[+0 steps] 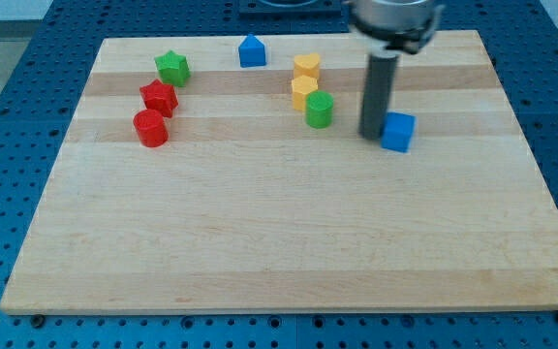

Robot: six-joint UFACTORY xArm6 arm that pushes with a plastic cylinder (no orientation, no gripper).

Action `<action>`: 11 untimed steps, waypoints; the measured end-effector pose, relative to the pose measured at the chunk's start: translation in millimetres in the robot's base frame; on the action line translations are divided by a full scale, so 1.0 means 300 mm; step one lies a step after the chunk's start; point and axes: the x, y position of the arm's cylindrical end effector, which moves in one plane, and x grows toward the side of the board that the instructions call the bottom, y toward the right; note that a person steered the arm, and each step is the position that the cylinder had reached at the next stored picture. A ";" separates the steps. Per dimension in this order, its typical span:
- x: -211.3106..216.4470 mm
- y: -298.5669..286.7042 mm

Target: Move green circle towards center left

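The green circle [320,110] is a short green cylinder standing in the upper middle of the wooden board [279,242]. It touches a yellow block [304,91] just above and to its left. My tip [371,134] is the lower end of the dark rod, to the right of the green circle with a gap between them. A blue cube [398,132] sits right against the tip on its right side.
A second yellow block [307,66] sits above the first. A blue house-shaped block [251,50] is near the top edge. At the upper left are a green star [172,68], a red star [159,98] and a red circle [150,128].
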 end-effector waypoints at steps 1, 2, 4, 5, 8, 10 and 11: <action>-0.140 -0.009; -0.115 -0.134; -0.126 -0.385; -0.023 -0.462; 0.079 -0.772; 0.134 -0.798; 0.218 -0.718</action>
